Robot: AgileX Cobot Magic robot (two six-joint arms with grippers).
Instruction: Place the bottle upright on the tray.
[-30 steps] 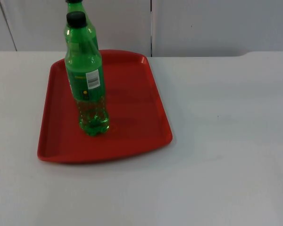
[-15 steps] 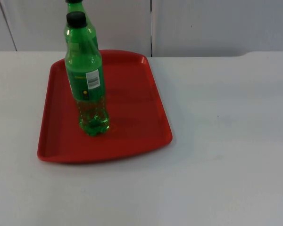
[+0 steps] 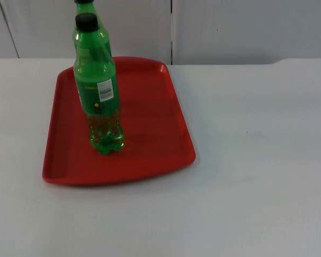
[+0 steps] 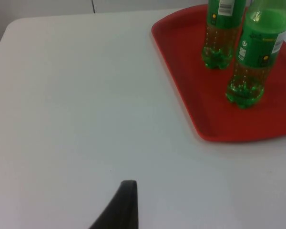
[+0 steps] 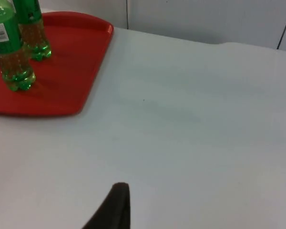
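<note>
Unchanged since a second ago: two green bottles (image 3: pixel 99 91) upright on red tray (image 3: pixel 150 139). Gripper fingertips (image 4: pixel 124 205) over bare table (image 3: pixel 257 160); spread indiscernible.

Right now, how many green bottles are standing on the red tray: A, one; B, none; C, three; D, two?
D: one green bottle stands upright near the middle of the red tray, and a second green bottle stands upright right behind it toward the wall; both wrist views show the pair side by side on the tray.
</note>
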